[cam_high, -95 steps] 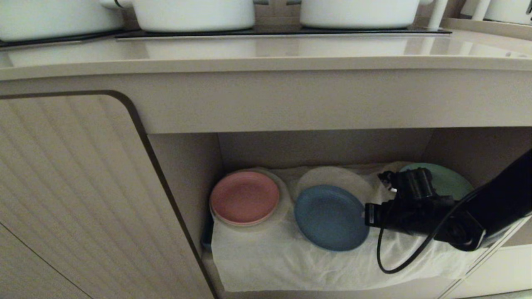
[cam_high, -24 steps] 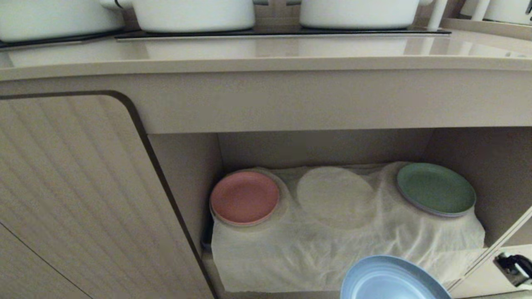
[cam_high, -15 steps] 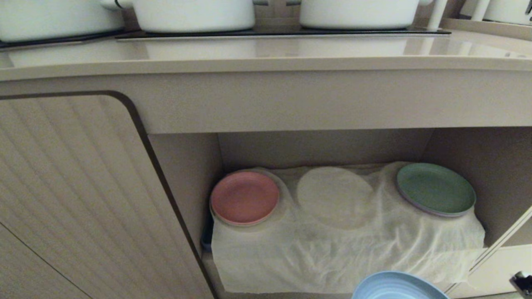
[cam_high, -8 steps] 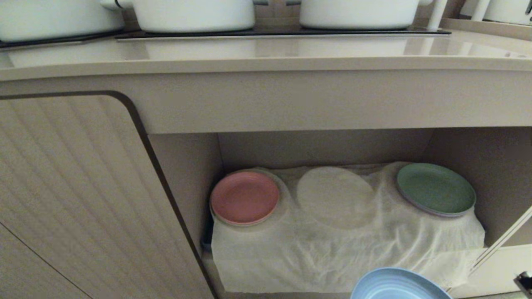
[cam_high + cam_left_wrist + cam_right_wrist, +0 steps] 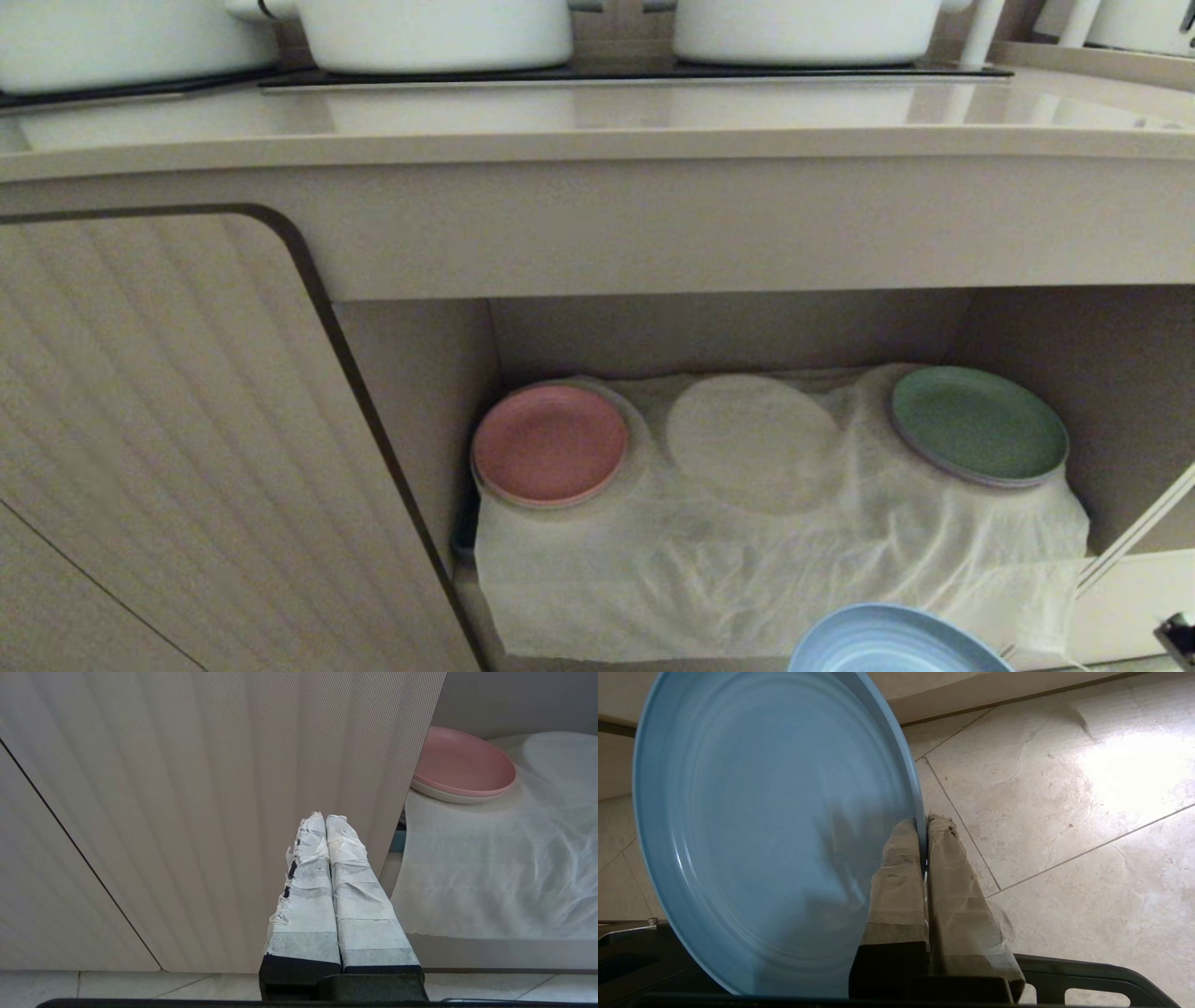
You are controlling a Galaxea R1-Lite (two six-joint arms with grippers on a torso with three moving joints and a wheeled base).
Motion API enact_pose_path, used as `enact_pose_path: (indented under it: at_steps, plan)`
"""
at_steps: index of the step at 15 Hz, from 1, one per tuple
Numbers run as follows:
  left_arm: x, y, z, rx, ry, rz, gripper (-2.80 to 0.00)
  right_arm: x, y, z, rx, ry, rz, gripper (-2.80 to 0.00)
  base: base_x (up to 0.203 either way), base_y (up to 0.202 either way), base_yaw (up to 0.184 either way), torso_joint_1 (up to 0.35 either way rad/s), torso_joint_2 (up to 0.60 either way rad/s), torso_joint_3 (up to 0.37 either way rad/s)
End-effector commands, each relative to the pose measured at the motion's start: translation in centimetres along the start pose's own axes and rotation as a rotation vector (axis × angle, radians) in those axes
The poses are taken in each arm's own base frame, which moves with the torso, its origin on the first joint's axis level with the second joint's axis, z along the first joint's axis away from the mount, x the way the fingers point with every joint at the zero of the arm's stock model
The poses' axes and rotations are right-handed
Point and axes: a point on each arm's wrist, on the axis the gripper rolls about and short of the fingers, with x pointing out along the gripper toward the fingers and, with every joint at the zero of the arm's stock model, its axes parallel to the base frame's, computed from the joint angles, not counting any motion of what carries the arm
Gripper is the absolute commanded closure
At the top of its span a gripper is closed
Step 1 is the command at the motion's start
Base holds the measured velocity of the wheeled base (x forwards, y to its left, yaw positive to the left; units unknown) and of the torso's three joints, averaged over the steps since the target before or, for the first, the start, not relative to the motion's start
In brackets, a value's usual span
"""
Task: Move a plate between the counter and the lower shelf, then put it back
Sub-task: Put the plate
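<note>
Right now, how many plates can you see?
3. The pink plate sits left on the shelf cloth, the green plate right, and the right hand holds the blue plate. More may hide under the cloth.

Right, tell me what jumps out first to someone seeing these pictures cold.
The light blue plate stands out first: the right claw is shut on its rim, holding it out over the tiled floor, below the front of the lower shelf. Next come the pink plate at the shelf's left and the green plate at its right, with a bare round hump of white cloth between them.
</note>
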Motion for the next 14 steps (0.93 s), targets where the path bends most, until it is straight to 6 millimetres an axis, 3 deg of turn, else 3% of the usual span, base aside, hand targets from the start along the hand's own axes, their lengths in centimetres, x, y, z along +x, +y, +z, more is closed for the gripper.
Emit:
enact_pose_path:
  at_steps: [1, 14]
  plan:
    - [0.00, 0.00, 0.00, -0.001, -0.001, 0.000, 0.00, 0.04, 0.01, 0.00, 0.001, 0.004, 0.000, 0.00, 0.000, 0.000, 0.000, 0.000, 0.00, 0.000]
    - [0.00, 0.00, 0.00, -0.002, -0.001, 0.000, 0.00, 0.09, 0.17, -0.01, 0.014, 0.009, 0.012, 0.00, 0.000, 0.000, 0.000, 0.000, 0.00, 0.000]
